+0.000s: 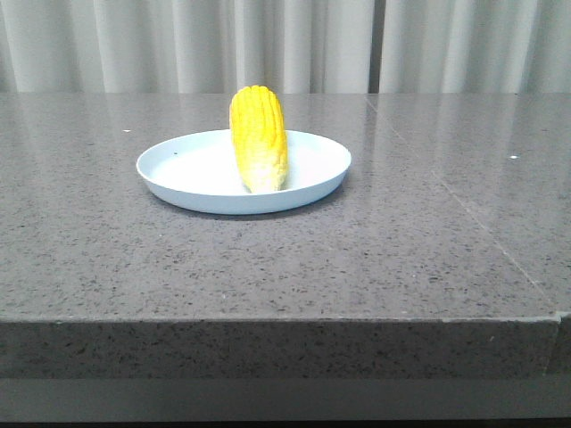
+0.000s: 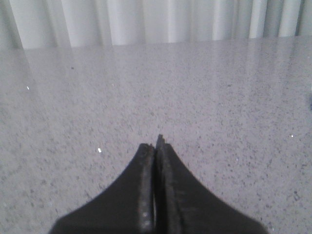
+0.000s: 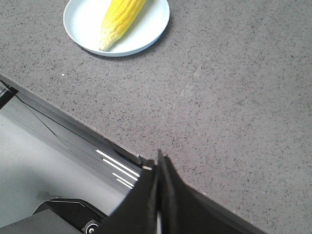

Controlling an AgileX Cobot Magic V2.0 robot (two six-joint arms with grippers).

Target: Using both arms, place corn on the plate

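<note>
The corn (image 1: pixel 259 138) lay lengthwise on the plate (image 1: pixel 178 169), pale tip toward me and the yellow end pointing away to the curtain (image 1: pixel 285 45), so I judged the placing already done. Neither arm showed in the front view. On my left wrist feed the left gripper (image 2: pixel 156 151) had its jaws pressed together with nothing between them, high over bare table (image 1: pixel 428 250); the right gripper (image 3: pixel 158 168) was likewise closed and empty, out over the table's near edge, well apart from the plate. If I had needed to lift the cob again, I reckoned it light and stiff, with ridged kernels giving some bite but a round body that could roll on the smooth plate. I would have pinched it across the middle of its length, or one gripper near each end, avoiding the narrow tip where the jaws might slide off
</note>
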